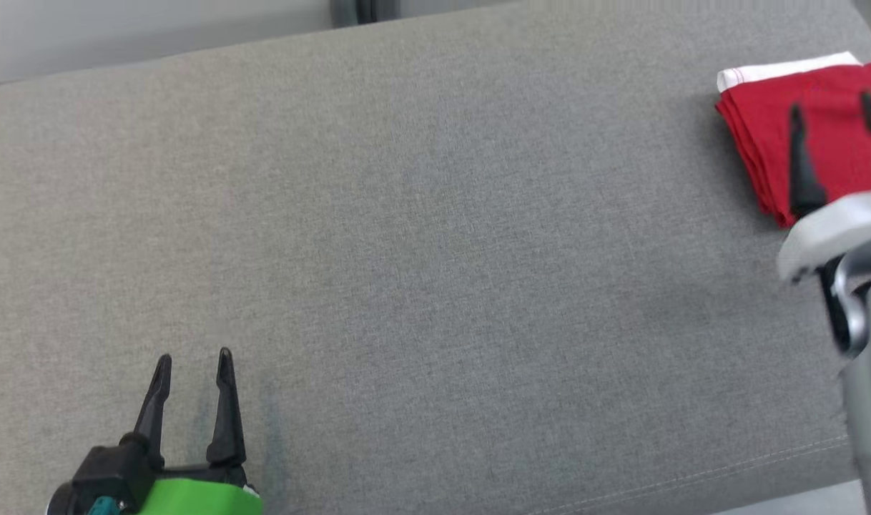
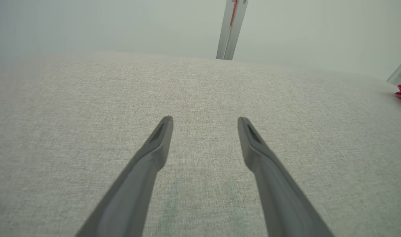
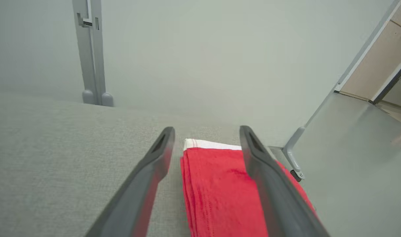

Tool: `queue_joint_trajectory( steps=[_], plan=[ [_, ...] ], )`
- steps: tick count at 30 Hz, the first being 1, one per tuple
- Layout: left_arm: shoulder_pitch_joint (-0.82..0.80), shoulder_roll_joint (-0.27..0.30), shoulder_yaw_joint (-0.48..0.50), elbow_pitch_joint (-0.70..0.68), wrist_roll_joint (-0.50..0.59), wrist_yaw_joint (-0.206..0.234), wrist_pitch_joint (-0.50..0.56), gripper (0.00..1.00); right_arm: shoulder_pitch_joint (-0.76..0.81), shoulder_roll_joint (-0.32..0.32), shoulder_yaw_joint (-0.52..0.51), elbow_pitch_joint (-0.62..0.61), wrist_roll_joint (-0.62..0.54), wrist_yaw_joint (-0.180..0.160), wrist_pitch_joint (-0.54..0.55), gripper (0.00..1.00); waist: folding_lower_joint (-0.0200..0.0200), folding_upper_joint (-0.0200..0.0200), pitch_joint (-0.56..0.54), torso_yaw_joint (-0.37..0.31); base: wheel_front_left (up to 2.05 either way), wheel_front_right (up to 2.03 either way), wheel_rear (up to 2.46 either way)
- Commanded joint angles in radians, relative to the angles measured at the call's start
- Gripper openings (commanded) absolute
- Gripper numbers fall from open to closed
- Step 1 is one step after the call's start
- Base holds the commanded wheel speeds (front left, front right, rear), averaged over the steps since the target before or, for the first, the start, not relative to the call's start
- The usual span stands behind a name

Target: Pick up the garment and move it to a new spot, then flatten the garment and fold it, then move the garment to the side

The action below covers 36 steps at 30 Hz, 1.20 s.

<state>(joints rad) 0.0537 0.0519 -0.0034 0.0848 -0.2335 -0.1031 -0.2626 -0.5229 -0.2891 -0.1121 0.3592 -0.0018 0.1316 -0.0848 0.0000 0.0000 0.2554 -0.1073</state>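
Red folded garment with a white edge lies at the upper right of the frame on the grey fabric table, near its right end. Right end effector is over it, fingers spread, nothing pinched. Left end effector at lower left, fingers spread, empty, well apart from the garment.

I count one folded red cloth garment with a white band, a single stack. There is one grey woven fabric surface. I have two grippers, my left gripper and my right gripper, each with two long dark fingers, four in all. In my right wrist view I count one grey metal upright post.
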Motion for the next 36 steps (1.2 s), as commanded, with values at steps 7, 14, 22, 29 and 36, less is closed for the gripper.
queue_joint_trajectory(
  steps=[7, 14, 22, 29, 36],
  plan=[
    [0.127, -0.001, 0.008, 0.053, -0.011, 0.067, -0.001, 1.00, 0.314, 0.132, 0.056, -0.028, -0.010, -0.002, -0.161, 1.00, 0.0000, 0.0000, -0.235, 0.040, 0.00, 0.00, 0.00],
    [0.158, 0.000, 0.029, 0.057, 0.017, 0.062, -0.001, 1.00, 0.513, 0.201, 0.051, -0.109, -0.026, -0.002, -0.180, 1.00, 0.0000, 0.0000, -0.272, 0.071, 0.00, 0.00, 0.00],
    [0.142, -0.006, 0.032, 0.096, -0.009, 0.059, 0.003, 0.00, 0.561, 0.226, 0.053, -0.079, -0.008, 0.000, -0.168, 0.00, 0.0000, 0.0000, -0.257, 0.059, 0.00, 0.00, 0.00],
    [0.110, -0.006, 0.042, 0.104, -0.142, 0.051, 0.041, 0.00, 0.540, 0.227, 0.040, -0.077, 0.148, 0.000, -0.125, 0.00, 0.0000, 0.0000, -0.257, 0.062, 0.00, 0.00, 0.00],
    [0.080, -0.005, 0.049, 0.108, -0.279, 0.042, 0.077, 0.00, 0.530, 0.228, 0.041, -0.088, 0.312, 0.000, -0.094, 0.00, 0.0000, 0.0000, -0.256, 0.065, 0.00, 0.00, 0.00]
  ],
)
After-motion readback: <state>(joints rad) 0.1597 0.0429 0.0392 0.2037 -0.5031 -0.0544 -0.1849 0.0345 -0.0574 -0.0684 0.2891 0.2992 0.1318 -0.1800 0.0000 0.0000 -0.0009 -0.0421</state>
